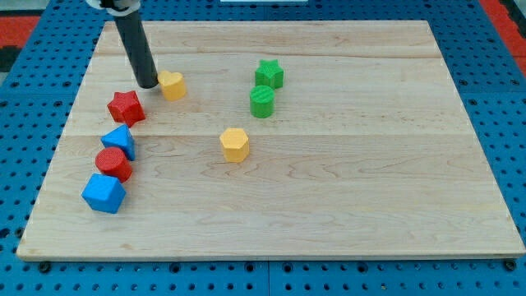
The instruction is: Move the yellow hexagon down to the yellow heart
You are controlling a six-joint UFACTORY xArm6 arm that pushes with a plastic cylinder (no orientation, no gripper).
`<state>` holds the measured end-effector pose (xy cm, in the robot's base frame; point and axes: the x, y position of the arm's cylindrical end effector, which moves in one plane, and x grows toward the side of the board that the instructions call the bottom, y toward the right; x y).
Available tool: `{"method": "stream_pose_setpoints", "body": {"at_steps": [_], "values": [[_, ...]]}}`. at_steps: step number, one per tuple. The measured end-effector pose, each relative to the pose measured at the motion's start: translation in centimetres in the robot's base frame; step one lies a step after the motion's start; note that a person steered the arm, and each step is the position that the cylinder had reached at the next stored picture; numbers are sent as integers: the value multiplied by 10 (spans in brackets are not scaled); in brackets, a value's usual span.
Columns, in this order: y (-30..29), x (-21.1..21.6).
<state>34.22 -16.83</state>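
In the upper left of the frame my tip (149, 85) rests on the wooden desk (353, 181), touching or all but touching the left side of the yellow heart (172, 85); I cannot tell which. The rod rises from there, leaning up and to the left, and runs out of the top edge. This arm carries no fingers, only the rod, so there is nothing to report as apart or together.

The yellow hexagon (235, 144) sits near the middle of the desk, lower and to the right of the heart and well apart from it. It is a squat six-sided block, its flat top a lighter yellow and its side faces a deeper orange-yellow, standing flat and alone with bare wood all round it.

Just below and left of my tip lies the red star (126, 107), near the rod but not touching it. Below that, a column runs down the left side of the frame: a blue triangular block (119, 141), then a red block (113, 164) with a roughly round or many-sided top, pressed against it, then a blue cube-like block (103, 193) at the bottom, close against the red one.

In the upper middle, the green star (269, 73) sits directly above a green round-topped block (261, 101), the two just beside each other.
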Motion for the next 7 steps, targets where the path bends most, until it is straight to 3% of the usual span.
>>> {"method": "stream_pose_setpoints", "body": {"at_steps": [2, 3, 4, 5, 7], "values": [[53, 11], [50, 59], [83, 106], [142, 122], [158, 129]]}}
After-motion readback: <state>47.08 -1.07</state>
